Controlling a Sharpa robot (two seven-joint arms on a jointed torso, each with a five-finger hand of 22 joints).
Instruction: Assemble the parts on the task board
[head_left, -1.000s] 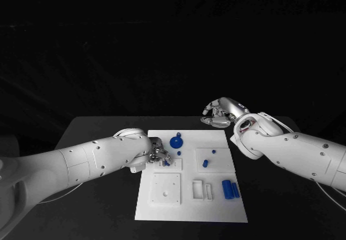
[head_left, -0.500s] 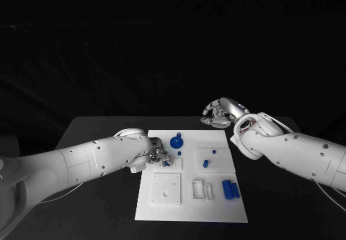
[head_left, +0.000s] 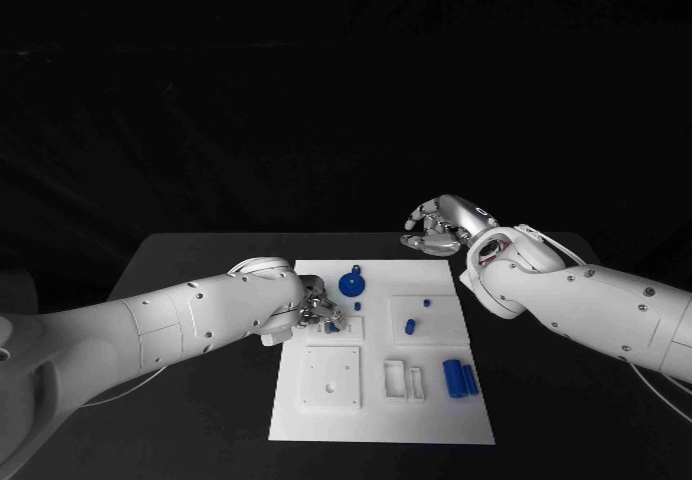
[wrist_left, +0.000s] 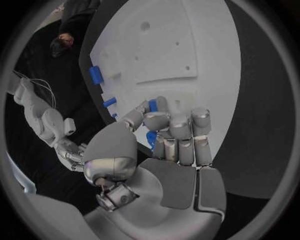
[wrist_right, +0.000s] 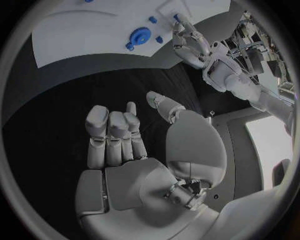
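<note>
**Left hand seating a small blue part; most of the board not yet done**

On the black table (head_left: 202, 260) lies the white task board (head_left: 382, 420), and the work is at its left edge. The left hand (head_left: 317, 312) is curled down over a small raised block there, with a small blue part (wrist_left: 152, 106) pinched at its fingertips (wrist_left: 156, 120); the wrist view shows blue between thumb and fingers, pressed close against the board. Whether the piece is already seated, I cannot tell.

The right hand (head_left: 437, 228) hangs beyond the board's far edge, over bare table, holding nothing, its fingers loosely bent and apart.

As for progress, it looks early to middling. A blue gear (head_left: 353, 284) with its handle-like stem sits near the far edge. Two small blue pegs (head_left: 411, 325) are in the middle right section, and two blue cylinders (head_left: 460, 379) lie side by side near the right edge, seemingly waiting. The square plate (head_left: 332, 378) and the white slotted bracket (head_left: 405, 380) beside it stand without any blue in them, so I judge several placements are left.
</note>
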